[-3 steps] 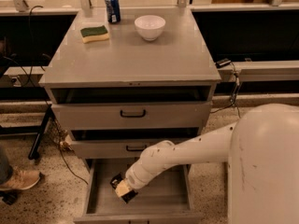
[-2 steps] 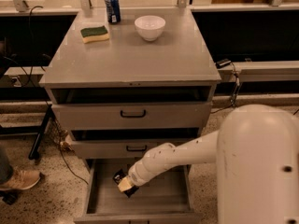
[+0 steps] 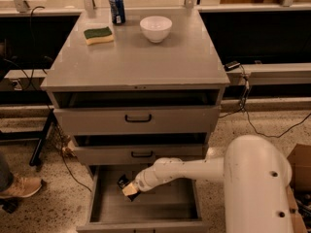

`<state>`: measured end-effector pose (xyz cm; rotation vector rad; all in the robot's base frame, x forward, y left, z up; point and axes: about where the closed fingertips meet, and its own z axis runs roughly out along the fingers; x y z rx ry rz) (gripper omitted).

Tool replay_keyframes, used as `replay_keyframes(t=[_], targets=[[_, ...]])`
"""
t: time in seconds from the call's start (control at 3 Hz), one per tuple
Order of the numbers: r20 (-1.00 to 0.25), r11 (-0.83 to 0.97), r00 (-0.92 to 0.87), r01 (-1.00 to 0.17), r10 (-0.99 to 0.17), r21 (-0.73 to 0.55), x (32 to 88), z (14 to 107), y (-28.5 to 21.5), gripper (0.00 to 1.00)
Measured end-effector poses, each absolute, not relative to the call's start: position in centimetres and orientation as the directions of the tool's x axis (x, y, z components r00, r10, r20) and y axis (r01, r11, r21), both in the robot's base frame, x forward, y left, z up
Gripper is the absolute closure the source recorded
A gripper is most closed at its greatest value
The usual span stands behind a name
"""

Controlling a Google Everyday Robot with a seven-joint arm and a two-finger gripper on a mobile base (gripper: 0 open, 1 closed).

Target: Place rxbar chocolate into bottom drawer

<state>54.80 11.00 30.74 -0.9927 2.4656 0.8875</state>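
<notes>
A Google Everyday Robot's white arm point(image 3: 194, 169) is extending from its rounded body point(image 3: 257, 188) at the grey cabinet's point(image 3: 141, 67) front right corner, leaning into the bottom drawer point(image 3: 146, 212), which is standing pulled fully out at the cabinet's foot. The gripper point(image 3: 127, 188) is hanging inside that drawer, toward the cabinet's left side and just under the middle drawer's point(image 3: 141, 154) front, its fingers opening around the rxbar chocolate point(image 3: 122, 182), a small dark bar showing at the tip. The bar is sitting above the drawer's plain grey floor, inside its walls and apart from them. The top drawer point(image 3: 138, 119) and middle drawer are both standing slightly open. On the cabinet's top, a green-and-yellow sponge point(image 3: 98, 35) is lying at the back left, a blue can point(image 3: 116, 8) is standing behind it at the rear edge, and a white bowl point(image 3: 156, 28) is sitting near the back centre. A tan shoe point(image 3: 19, 187) is resting on the floor well left of the cabinet.
</notes>
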Motion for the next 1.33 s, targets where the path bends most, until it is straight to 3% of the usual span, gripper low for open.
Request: replay_keyframes(t=[1.0,1.33], targets=[[-0.515,0.485,-0.718,-0.696,-0.468,0.530,56.1,21.8,13.3,0.12],[-0.519,0.502,-0.723,-0.690,-0.455,0.521,56.0,21.5,12.2,0.00]])
